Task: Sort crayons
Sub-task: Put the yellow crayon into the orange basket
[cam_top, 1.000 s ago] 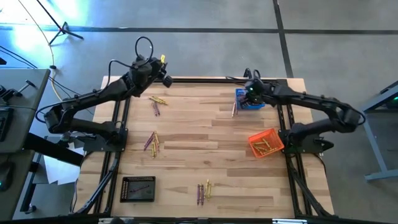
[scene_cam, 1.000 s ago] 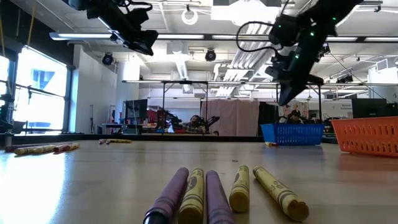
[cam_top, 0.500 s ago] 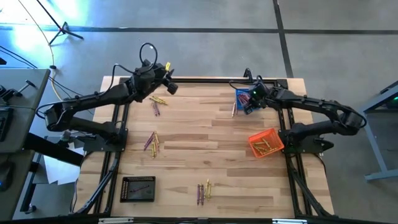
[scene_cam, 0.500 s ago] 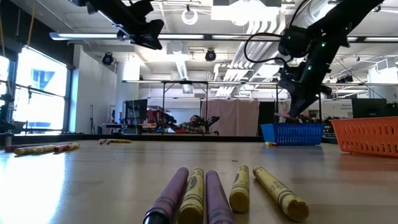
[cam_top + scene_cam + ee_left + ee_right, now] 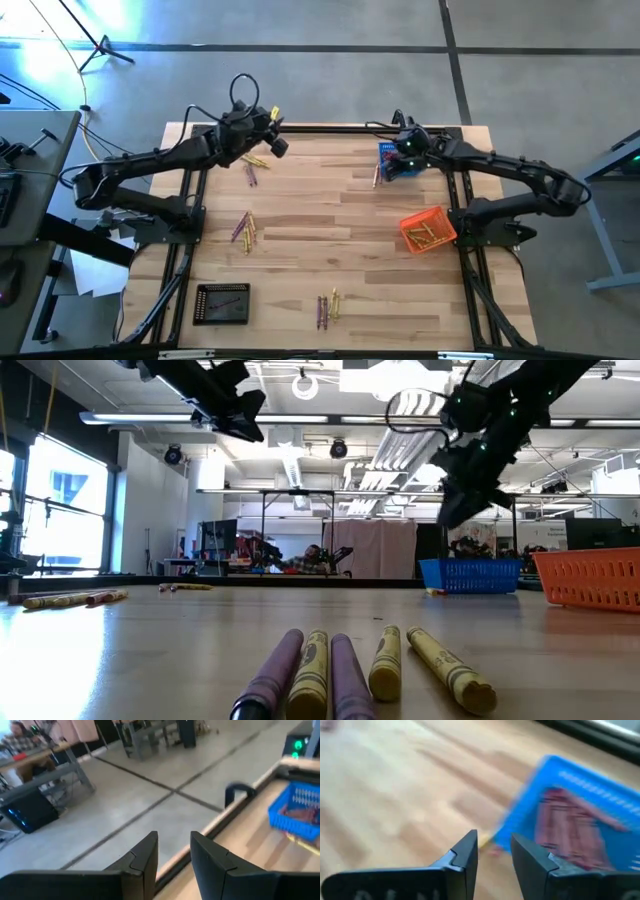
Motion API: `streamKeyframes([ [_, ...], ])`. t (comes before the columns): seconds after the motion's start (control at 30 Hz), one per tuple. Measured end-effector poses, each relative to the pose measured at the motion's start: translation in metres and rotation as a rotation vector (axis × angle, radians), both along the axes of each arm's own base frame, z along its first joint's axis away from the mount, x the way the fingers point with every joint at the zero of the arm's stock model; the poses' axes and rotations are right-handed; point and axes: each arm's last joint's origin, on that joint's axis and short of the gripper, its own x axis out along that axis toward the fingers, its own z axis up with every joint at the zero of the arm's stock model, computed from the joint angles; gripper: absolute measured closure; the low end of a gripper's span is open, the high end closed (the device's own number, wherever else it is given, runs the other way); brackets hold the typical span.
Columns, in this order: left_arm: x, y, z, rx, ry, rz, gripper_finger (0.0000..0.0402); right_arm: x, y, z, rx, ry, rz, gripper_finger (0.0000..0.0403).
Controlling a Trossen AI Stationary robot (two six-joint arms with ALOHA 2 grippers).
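Bright daylight floods in from windows [image 5: 60, 500] and ceiling strip lights [image 5: 400, 450]. Both wrist views are motion-blurred; the nearest crayons [image 5: 350, 670] look soft

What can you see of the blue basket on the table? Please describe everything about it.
The blue basket is a small rectangular basket with slotted walls that look like plastic. It stands upright near the table's far edge on the right arm's side. Reddish crayons lie inside it. A few more crayons lie on the wood just beside its left wall; whether they touch it cannot be told. The right gripper hangs just above it, fingers apart and empty.
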Motion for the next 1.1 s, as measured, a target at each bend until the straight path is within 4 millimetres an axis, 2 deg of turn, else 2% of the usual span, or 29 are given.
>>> streamKeyframes([
  [0.07,0.002,0.001,-0.006,-0.019,0.038,-0.004,0.03,0.008,0.007,0.003,0.001,-0.04,0.023,0.0308],
  [0.2,0.009,0.004,-0.017,-0.033,0.093,-0.008,0.03,0.021,0.02,-0.001,0.008,-0.054,-0.036,0.0318],
  [0.47,0.024,0.019,-0.035,-0.017,0.146,0.002,0.03,0.046,0.039,-0.029,0.023,0.021,-0.136,0.0322],
  [0.67,0.03,0.029,-0.041,-0.003,0.139,-0.022,0.03,0.055,0.039,-0.047,0.073,0.049,-0.163,0.0322],
  [0.93,0.026,0.037,-0.041,0.001,0.147,-0.044,0.03,0.06,0.037,-0.057,0.176,0.002,-0.315,0.0322],
  [1.1,0.021,0.045,-0.04,0.03,0.186,-0.032,0.03,0.072,0.037,-0.055,0.145,0.061,-0.353,0.0322],
])
